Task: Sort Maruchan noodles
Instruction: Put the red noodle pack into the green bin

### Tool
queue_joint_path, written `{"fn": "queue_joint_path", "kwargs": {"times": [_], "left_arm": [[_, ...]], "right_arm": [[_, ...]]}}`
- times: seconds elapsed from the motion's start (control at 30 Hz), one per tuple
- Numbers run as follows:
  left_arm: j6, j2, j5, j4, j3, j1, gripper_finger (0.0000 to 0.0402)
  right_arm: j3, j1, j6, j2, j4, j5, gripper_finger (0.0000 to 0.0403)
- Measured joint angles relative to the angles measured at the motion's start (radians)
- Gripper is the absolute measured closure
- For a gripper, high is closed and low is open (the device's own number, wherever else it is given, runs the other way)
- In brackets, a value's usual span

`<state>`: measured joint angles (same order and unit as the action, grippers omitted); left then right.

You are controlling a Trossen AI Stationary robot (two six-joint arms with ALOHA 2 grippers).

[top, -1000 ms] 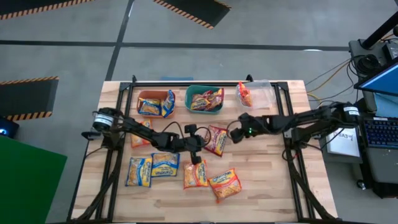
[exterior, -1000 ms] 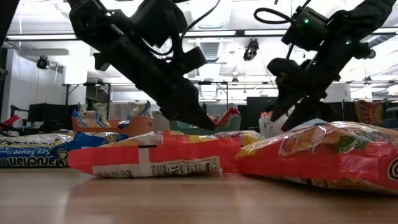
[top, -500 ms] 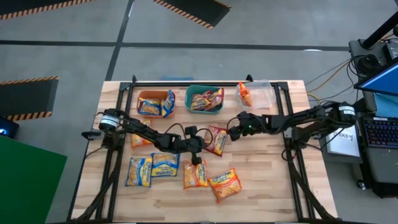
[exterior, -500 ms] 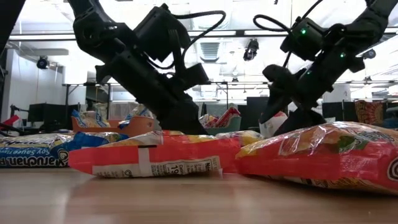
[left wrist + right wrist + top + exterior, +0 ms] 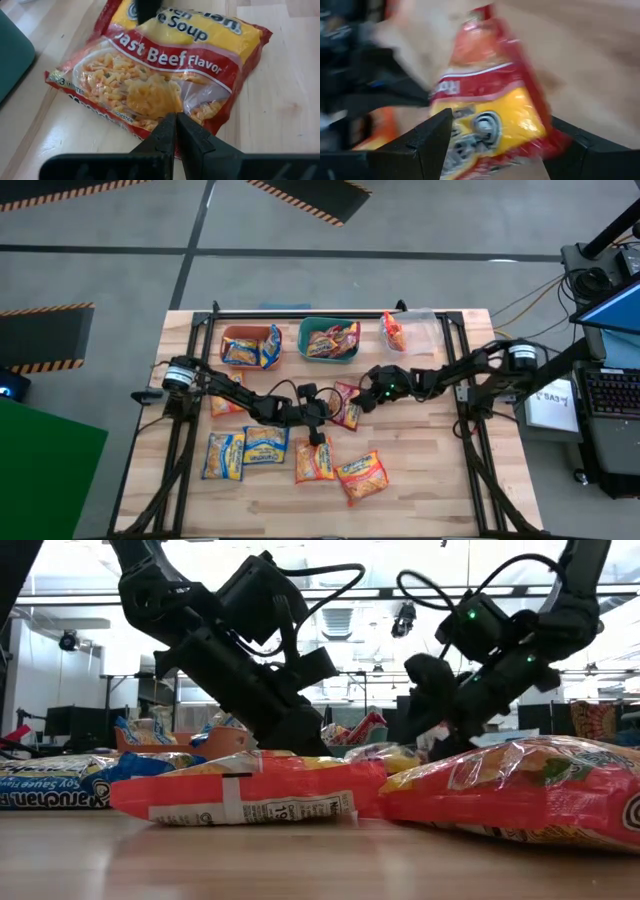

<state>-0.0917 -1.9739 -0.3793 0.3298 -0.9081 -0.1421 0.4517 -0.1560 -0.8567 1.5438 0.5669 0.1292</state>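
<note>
A maroon-and-yellow Maruchan noodles packet (image 5: pixel 350 416) (image 5: pixel 170 65) lies flat on the wooden table's middle. My left gripper (image 5: pixel 327 414) (image 5: pixel 174 120) is shut, with its tips at the packet's left edge. My right gripper (image 5: pixel 361 397) (image 5: pixel 495 142) stands open over the packet's far right end (image 5: pixel 485 105), one finger on each side of it. Whether those fingers touch it I cannot tell. One right finger (image 5: pixel 147 10) shows over the packet's yellow end. My left gripper's shut fingertips rest on the packet's clear-windowed edge (image 5: pixel 167 111) nearest that arm, coming slanting down from the table's left. The packet lies flat on the wood. Whether film is caught between the tips I cannot tell.
At the far edge stand an orange bin (image 5: pixel 228 333) with blue-and-yellow packets, a green bin (image 5: pixel 303 340) with maroon ones, and a clear bin (image 5: pixel 425 330) with an orange one. Loose packets lie near: blue-and-yellow (image 5: pixel 223 455) (image 5: pixel 265 445), orange (image 5: pixel 315 462) (image 5: pixel 362 475) (image 5: pixel 222 402).
My right gripper has come down and toward the table's left, tipping its fingers downward, until it stands over the maroon packet's far end. My left gripper has sunk a little onto the packet's edge and stays shut. The packet has kept its place.
</note>
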Motion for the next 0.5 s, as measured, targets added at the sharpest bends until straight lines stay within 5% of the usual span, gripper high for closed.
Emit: {"fn": "queue_joint_path", "kwargs": {"times": [0.2,0.5], "left_arm": [[0.0,0.0,0.001,-0.002,0.0,0.0,0.0398],[-0.007,-0.002,0.002,0.0,0.002,0.0,0.0398]], "right_arm": [[0.002,0.004,0.02,0.064,0.191,0.125,0.0158],[0.001,0.004,0.044,0.1,0.243,0.101,0.0203]]}}
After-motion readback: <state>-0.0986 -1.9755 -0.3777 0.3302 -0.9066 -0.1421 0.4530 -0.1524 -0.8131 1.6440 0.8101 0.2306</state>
